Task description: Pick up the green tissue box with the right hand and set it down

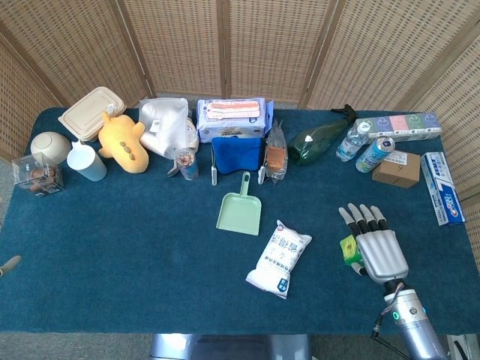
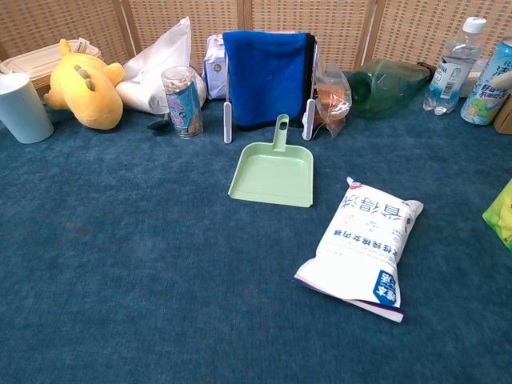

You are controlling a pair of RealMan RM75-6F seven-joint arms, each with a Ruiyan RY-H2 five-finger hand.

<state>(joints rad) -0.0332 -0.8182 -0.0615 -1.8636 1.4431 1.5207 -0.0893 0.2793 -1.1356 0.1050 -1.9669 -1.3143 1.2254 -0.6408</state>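
Note:
The green tissue box (image 1: 349,250) lies on the blue table cloth at the front right. My right hand (image 1: 375,246) hovers over it, palm down and fingers stretched out and apart, so only a green sliver shows at the hand's left side. I cannot tell whether the hand touches the box. In the chest view just the box's green corner (image 2: 501,214) shows at the right edge. Of my left hand (image 1: 7,264) only a tip shows at the far left edge of the head view.
A white bag (image 1: 280,257) lies left of the box, with a green dustpan (image 1: 240,208) beyond it. A cardboard box (image 1: 396,168), a can (image 1: 375,154) and a long blue carton (image 1: 442,197) stand behind and to the right. The table's front edge is close.

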